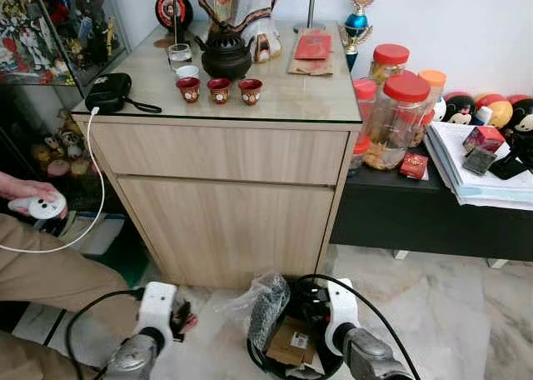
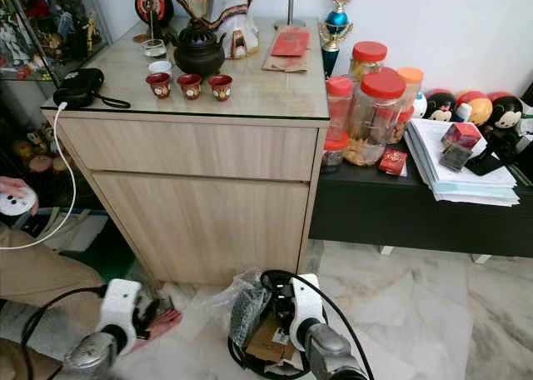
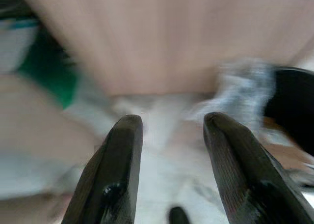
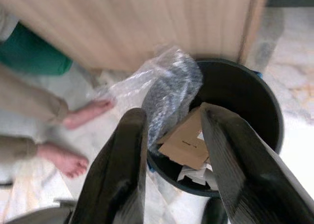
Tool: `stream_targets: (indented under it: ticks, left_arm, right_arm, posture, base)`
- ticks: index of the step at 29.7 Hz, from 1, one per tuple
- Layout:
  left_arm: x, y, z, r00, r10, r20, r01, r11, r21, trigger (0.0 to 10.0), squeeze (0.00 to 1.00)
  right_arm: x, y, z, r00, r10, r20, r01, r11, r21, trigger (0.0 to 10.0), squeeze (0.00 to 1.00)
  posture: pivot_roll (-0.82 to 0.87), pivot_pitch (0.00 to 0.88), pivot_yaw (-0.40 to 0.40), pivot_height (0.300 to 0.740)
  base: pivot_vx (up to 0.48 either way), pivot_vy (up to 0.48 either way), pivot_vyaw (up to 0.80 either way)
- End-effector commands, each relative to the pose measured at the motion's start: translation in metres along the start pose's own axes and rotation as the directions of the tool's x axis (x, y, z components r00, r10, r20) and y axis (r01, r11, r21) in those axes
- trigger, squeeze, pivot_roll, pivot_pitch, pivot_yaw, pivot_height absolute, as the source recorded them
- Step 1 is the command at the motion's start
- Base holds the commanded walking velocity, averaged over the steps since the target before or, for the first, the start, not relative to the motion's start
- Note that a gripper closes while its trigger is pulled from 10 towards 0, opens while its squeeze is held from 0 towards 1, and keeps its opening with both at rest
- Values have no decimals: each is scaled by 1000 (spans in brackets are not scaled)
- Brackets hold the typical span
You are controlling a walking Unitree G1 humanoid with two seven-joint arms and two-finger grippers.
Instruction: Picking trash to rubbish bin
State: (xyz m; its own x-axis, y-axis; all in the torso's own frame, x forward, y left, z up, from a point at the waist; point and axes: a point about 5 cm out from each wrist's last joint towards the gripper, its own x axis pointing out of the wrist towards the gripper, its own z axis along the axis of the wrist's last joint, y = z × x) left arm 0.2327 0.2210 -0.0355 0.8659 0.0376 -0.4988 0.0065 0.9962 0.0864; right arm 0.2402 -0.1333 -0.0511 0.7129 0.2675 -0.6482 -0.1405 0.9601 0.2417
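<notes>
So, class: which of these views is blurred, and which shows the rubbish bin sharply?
Left wrist view: heavily blurred, only the open end effector is distinct. Right wrist view: rubbish bin and bubble wrap fairly sharp. Eye views: clear, evenly lit.

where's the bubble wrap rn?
The crumpled clear bubble wrap is draped over the rim of the round black rubbish bin, on the bin's left side, on the floor before the wooden cabinet, just ahead of the right tool.

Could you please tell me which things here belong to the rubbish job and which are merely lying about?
Job: black bin; clear plastic wrap draped over its rim; cardboard piece inside; right claw, open above it.

Lying about: three red cups; black teapot; red-lidded jars; stacked papers.
</notes>
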Motion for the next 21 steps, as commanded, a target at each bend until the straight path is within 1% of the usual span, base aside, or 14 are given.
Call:
stream_targets:
  ticks: [1, 3, 4, 5, 7, 8, 11, 15, 21]
  left_arm:
    - [-8, 23, -10, 984, 177, -33, -179, 982, -58, 10000, 0]
    - [-13, 32, -17, 967, 248, -63, -252, 964, -85, 10000, 0]
    - [-15, 35, -20, 961, 265, -74, -271, 958, -91, 10000, 0]
    - [-19, 38, -27, 951, 290, -106, -302, 946, -121, 10000, 0]
    - [-19, 38, -27, 951, 290, -106, -302, 946, -121, 10000, 0]
    - [-24, 39, -37, 938, 310, -152, -332, 932, -147, 10000, 0]
    - [-30, 38, -50, 921, 327, -212, -365, 915, -171, 10000, 0]
    - [-33, 30, -58, 912, 325, -248, -372, 913, -169, 10000, 0]
    - [-31, 24, -58, 917, 308, -253, -355, 920, -167, 10000, 0]
  right_arm:
    - [-4, -10, -3, 998, -66, 15, 65, 997, 52, 10000, 0]
    - [-6, -17, -5, 992, -122, 18, 120, 991, 56, 10000, 0]
    - [-7, -20, -6, 990, -141, 19, 139, 989, 56, 10000, 0]
    - [-9, -25, -8, 984, -179, 17, 177, 981, 76, 10000, 0]
    - [-9, -25, -8, 984, -179, 17, 177, 981, 76, 10000, 0]
    - [-12, -30, -12, 978, -210, 7, 208, 974, 91, 10000, 0]
    - [-16, -34, -21, 973, -229, -23, 230, 969, 93, 10000, 0]
    - [-20, -35, -34, 968, -243, -58, 248, 965, 87, 10000, 0]
    - [-21, -35, -40, 966, -249, -72, 255, 963, 89, 10000, 0]
  posture:
    - [61, 30, -6, 740]
    - [58, 33, -5, 740]
    - [58, 33, -5, 740]
    - [57, 32, -5, 740]
    - [57, 32, -5, 740]
    - [57, 32, -5, 740]
    - [52, 30, -6, 740]
    - [52, 31, -8, 740]
    - [51, 33, -9, 740]
  base:
    - [0, 0, 0]
    - [0, 0, 0]
    - [0, 0, 0]
    - [0, 0, 0]
    - [0, 0, 0]
    - [0, 0, 0]
    - [0, 0, 0]
    - [0, 0, 0]
    - [0, 0, 0]
